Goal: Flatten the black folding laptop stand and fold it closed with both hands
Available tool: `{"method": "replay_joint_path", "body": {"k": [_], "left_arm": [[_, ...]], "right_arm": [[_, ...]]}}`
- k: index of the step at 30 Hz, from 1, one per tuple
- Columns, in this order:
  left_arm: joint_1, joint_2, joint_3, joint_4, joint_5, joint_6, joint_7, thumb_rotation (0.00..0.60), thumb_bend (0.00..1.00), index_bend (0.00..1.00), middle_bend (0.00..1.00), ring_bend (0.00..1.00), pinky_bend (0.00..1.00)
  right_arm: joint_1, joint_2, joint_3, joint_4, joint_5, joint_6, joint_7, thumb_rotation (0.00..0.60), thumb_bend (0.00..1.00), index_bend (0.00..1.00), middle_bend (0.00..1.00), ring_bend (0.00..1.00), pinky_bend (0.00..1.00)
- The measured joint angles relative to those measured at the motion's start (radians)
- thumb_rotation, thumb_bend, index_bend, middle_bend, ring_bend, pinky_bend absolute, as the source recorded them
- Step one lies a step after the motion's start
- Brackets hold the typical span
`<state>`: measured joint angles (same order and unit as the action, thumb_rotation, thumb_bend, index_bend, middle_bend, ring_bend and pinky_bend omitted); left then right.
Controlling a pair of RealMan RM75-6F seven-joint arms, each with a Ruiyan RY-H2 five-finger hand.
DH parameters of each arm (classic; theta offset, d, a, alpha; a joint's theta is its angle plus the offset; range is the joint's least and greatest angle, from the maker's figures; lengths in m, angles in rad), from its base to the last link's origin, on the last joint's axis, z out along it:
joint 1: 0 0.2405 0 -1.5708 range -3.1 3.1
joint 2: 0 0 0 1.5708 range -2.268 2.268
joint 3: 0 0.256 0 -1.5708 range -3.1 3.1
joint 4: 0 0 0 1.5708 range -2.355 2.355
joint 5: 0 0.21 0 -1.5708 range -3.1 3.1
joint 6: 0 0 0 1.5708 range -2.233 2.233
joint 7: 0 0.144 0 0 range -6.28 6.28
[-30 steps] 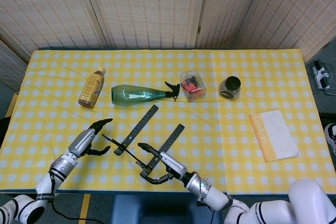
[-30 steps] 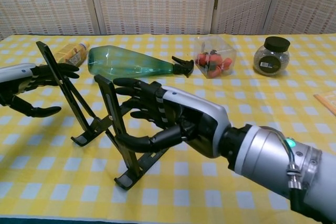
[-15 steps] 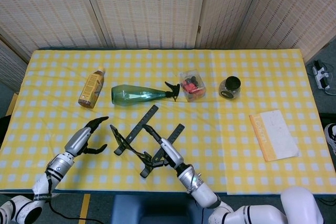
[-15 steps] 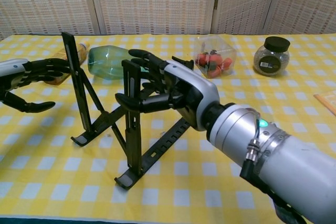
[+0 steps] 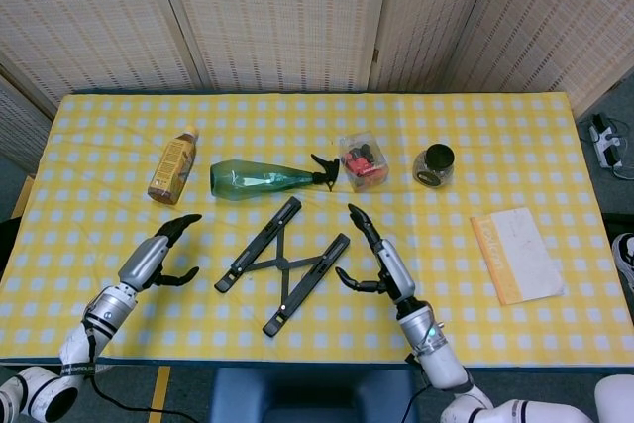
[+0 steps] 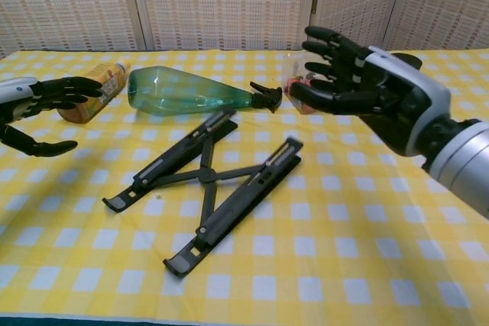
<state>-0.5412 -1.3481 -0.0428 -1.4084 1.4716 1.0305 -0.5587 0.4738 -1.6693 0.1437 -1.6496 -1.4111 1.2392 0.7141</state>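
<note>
The black laptop stand [image 5: 280, 264] lies flat on the yellow checked tabletop [image 5: 515, 136], its two long bars spread apart with the thin cross links between them forming an X. Neither hand is on it. The left hand [image 5: 157, 257] hovers off the stand's left end, fingers [image 6: 75, 89] curved and spread wide with the thumb apart below them, holding nothing. The right hand [image 5: 374, 257] sits just off the stand's right bar, palm turned toward it, fingers [image 6: 330, 45] fanned out and empty too; in the chest view it looks lifted clear of the cloth, though how high is hard to judge.

Beyond the left fingers lies an amber drink bottle [image 5: 173, 165] on its side. Past the stand, between the two hands and farther back, a green spray bottle [image 5: 265, 178] lies flat with its black nozzle pointing right. Behind the right fingers sits a clear box [image 5: 363, 162] of red and black bits, and further right a dark-lidded jar [image 5: 434, 165]. Well off to the right of the right hand rests a booklet [image 5: 518, 255] with an orange edge.
</note>
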Motion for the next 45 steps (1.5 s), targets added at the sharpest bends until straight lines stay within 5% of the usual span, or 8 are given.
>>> {"method": "replay_joint_path", "body": {"k": [8, 15, 22, 34, 45], "left_arm": [[-0.051, -0.013, -0.015, 0.019, 0.021, -0.027, 0.152, 0.600, 0.39, 0.05, 0.09, 0.04, 0.00], [-0.125, -0.082, -0.035, 0.089, 0.041, -0.066, 0.346, 0.600, 0.27, 0.06, 0.11, 0.06, 0.00], [-0.185, -0.212, -0.049, 0.252, 0.060, -0.072, 0.533, 0.600, 0.18, 0.05, 0.11, 0.06, 0.00], [-0.235, -0.405, -0.041, 0.544, 0.071, -0.063, 0.573, 0.600, 0.18, 0.03, 0.11, 0.04, 0.00], [-0.228, -0.425, -0.011, 0.545, 0.071, -0.053, 0.512, 0.600, 0.18, 0.02, 0.11, 0.04, 0.00]], "right_arm": [[-0.044, 0.158, -0.045, -0.021, -0.192, 0.112, -0.077, 0.600, 0.37, 0.00, 0.02, 0.03, 0.00], [-0.031, 0.221, -0.074, -0.066, -0.277, 0.099, -0.303, 0.600, 0.37, 0.01, 0.22, 0.21, 0.02], [-0.006, 0.247, -0.108, -0.112, -0.296, 0.020, -0.456, 0.600, 0.37, 0.14, 0.35, 0.32, 0.17], [0.002, 0.261, -0.130, -0.131, -0.271, -0.015, -0.503, 0.600, 0.37, 0.16, 0.37, 0.36, 0.22], [0.002, 0.253, -0.128, -0.106, -0.263, -0.003, -0.468, 0.600, 0.37, 0.16, 0.37, 0.35, 0.22]]}}
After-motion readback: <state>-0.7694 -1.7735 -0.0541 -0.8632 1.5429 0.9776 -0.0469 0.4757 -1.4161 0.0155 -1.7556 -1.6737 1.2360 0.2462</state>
